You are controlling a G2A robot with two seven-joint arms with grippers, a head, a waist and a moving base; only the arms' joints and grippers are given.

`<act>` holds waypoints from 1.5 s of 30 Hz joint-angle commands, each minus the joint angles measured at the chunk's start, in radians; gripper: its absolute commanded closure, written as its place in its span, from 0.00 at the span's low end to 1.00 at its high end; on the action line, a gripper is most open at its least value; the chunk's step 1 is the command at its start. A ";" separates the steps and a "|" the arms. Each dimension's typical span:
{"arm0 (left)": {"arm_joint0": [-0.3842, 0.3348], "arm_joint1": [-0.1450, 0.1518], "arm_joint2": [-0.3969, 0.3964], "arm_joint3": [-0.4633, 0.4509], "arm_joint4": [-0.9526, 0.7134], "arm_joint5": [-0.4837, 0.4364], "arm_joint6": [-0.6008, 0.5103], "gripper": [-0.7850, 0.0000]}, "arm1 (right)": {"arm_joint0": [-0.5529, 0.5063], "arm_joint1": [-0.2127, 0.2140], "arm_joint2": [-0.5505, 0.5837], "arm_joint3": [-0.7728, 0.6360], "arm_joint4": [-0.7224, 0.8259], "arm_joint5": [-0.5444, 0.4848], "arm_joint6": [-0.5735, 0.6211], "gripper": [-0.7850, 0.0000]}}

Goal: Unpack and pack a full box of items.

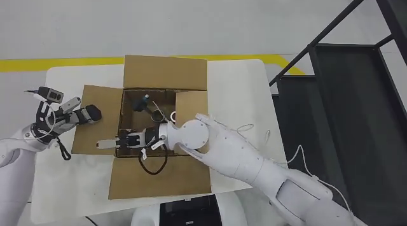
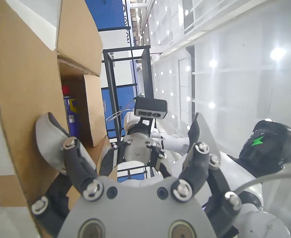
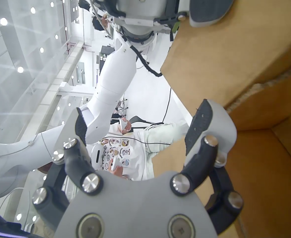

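Note:
An open cardboard box (image 1: pixel 165 73) stands on the white table (image 1: pixel 235 86) with all its flaps but the right one folded out. My left gripper (image 1: pixel 89 113) is open at the left flap (image 1: pixel 95 98); in the left wrist view (image 2: pixel 122 125) one of its fingers (image 2: pixel 51 134) rests against that flap. My right arm lies across the box, and its open gripper (image 1: pixel 108 143) (image 3: pixel 141 115) sits at the box's left wall, holding nothing. A blue spray can (image 2: pixel 70 110) with a red cap lies on its side inside the box. The dark item (image 1: pixel 141 102) above the box is my right arm's wrist camera.
A black cable loop (image 1: pixel 152 162) hangs from my right arm over the front flap. A black metal stair frame (image 1: pixel 343 67) stands to the right of the table. A yellow floor line (image 1: pixel 57 64) runs behind it. Bare table shows right of the box.

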 commanded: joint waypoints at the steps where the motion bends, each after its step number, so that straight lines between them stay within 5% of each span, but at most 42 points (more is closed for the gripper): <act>1: -0.001 -0.002 0.012 0.009 0.014 -0.004 0.002 0.00 | -0.079 0.040 0.090 -0.111 -0.054 0.041 0.014 0.00; 8: 0.002 -0.008 0.043 0.029 0.045 -0.016 0.007 0.00 | -0.339 0.136 0.368 -0.421 -0.173 0.126 0.106 0.00; 17: 0.019 -0.012 0.062 0.058 0.073 -0.039 0.026 0.00 | -0.516 0.183 0.541 -0.538 -0.246 0.162 0.146 0.00; 45: 0.027 -0.028 0.098 0.107 0.078 -0.072 0.050 0.00 | -0.570 0.213 0.553 -0.536 -0.273 0.183 0.109 0.00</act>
